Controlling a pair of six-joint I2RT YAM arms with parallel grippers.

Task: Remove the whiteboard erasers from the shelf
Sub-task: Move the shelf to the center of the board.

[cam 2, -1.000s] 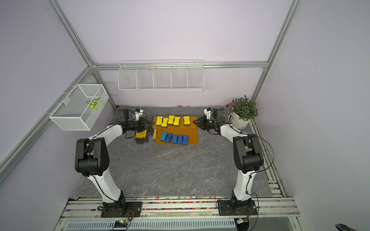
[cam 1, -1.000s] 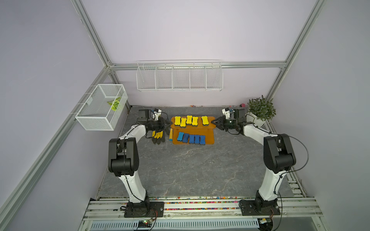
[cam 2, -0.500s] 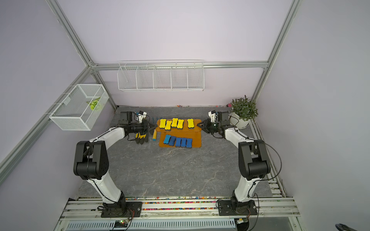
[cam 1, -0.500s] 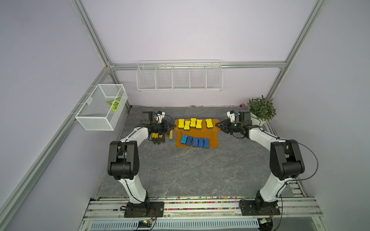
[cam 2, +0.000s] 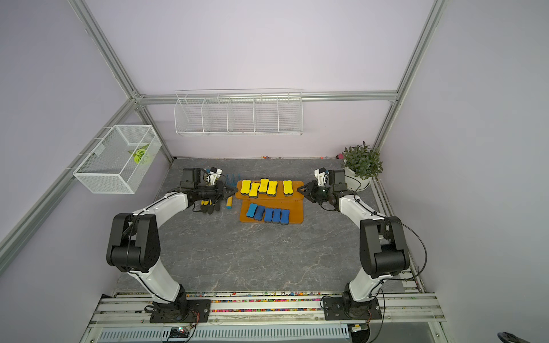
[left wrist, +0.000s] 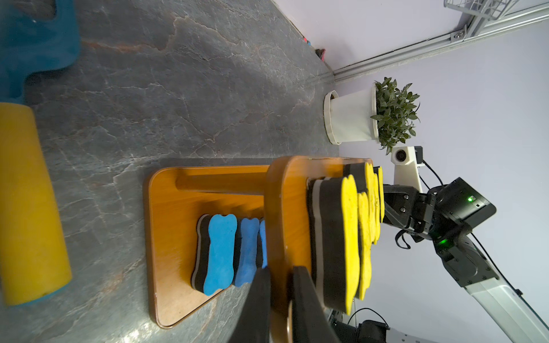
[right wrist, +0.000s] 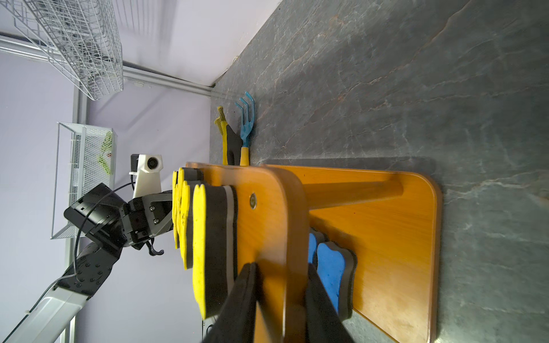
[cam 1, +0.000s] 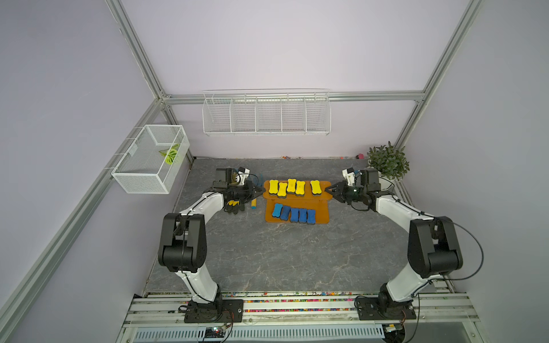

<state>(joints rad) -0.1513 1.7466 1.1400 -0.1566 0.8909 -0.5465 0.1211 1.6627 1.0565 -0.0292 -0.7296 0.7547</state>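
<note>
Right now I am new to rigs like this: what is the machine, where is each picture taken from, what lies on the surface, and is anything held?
The machine is two white-and-black arms bolted to a rail, each ending in a claw. Two pictures look down from overhead, nearly the same view; two come from cameras on the arms' wrists, looking along the claws. On the grey table stands a low orange wooden shelf with two steps: five yellow erasers on the upper step, five blue erasers on the lower. Beside it lie a glove and a small rake; a potted plant stands in the far corner. The left claw and the right claw each pinch an end of the shelf's upper board. No eraser is held.
</note>
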